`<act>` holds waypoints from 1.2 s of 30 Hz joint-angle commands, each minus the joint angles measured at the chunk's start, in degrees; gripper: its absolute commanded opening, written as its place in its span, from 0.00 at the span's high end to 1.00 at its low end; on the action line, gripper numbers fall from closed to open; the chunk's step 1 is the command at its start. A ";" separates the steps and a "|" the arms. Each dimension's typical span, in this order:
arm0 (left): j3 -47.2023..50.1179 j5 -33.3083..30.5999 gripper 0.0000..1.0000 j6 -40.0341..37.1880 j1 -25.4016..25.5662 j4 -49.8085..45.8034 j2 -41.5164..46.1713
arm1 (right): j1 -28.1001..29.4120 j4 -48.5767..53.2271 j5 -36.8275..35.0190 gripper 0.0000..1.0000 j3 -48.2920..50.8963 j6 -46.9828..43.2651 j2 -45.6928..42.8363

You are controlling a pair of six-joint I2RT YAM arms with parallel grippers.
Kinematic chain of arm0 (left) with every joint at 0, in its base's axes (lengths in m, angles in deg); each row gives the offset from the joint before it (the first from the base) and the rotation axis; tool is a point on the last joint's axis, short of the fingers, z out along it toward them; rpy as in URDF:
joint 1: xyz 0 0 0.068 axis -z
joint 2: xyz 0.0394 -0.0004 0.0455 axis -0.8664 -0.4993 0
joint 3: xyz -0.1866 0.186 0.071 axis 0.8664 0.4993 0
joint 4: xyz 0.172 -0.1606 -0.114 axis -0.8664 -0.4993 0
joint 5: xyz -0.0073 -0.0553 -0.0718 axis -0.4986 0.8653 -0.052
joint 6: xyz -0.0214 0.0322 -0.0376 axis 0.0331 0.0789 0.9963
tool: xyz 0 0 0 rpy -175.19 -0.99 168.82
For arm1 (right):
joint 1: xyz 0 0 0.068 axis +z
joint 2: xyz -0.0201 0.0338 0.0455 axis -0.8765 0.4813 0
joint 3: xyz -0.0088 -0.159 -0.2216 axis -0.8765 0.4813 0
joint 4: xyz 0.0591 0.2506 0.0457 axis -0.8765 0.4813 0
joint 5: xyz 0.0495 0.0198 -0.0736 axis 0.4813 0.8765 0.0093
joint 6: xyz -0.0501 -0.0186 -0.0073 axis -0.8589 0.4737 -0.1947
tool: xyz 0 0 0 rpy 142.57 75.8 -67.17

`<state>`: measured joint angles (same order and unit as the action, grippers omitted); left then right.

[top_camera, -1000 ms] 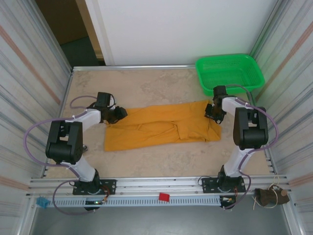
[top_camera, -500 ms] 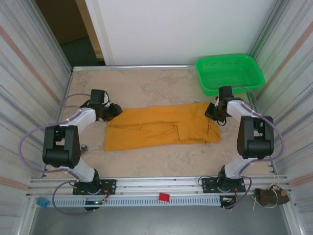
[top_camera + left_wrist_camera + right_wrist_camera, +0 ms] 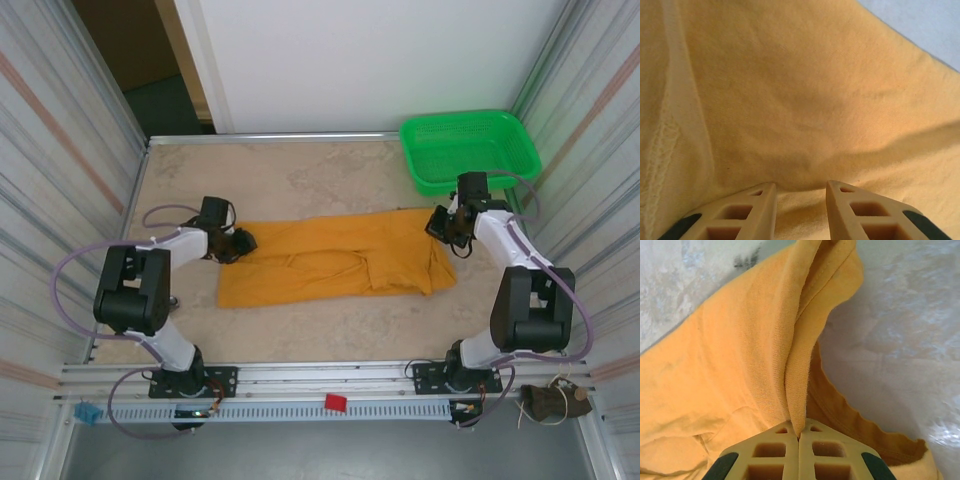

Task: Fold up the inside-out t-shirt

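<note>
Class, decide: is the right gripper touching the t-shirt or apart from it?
Touching. The right wrist view shows the right gripper shut on a raised fold of the t-shirt.

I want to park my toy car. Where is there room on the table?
Two bare strips: one between the t-shirt and the far edge, left of the green basket; one between the t-shirt and the near rail. Crowded at the t-shirt's two ends, where the left end effector and right end effector sit.

The left arm point(image 3: 180, 242) and right arm point(image 3: 502, 237) are showing white links, black joint housings, lilac cables point(image 3: 56, 290) — tan latticed fingers point(image 3: 745, 212)
</note>
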<state>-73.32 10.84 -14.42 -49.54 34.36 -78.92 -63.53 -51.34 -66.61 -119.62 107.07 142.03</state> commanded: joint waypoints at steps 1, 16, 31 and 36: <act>1.01 -1.22 0.68 2.50 3.21 0.59 -0.99 | -2.37 3.80 -3.21 1.00 -1.66 0.51 -3.18; -5.04 -1.73 0.68 1.25 6.57 -3.36 1.62 | 1.61 7.90 -2.74 1.00 -7.25 3.13 -8.74; 3.02 0.36 0.69 0.83 3.84 3.32 -3.94 | 18.82 9.15 -8.81 1.00 -13.90 9.71 -7.03; 3.35 1.16 0.69 0.30 3.05 4.15 -4.10 | 28.38 7.33 -11.47 1.00 -16.95 14.56 -3.90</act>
<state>-72.22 12.65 -12.43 -45.76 40.55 -80.32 -38.83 -42.95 -75.52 -134.03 117.03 136.50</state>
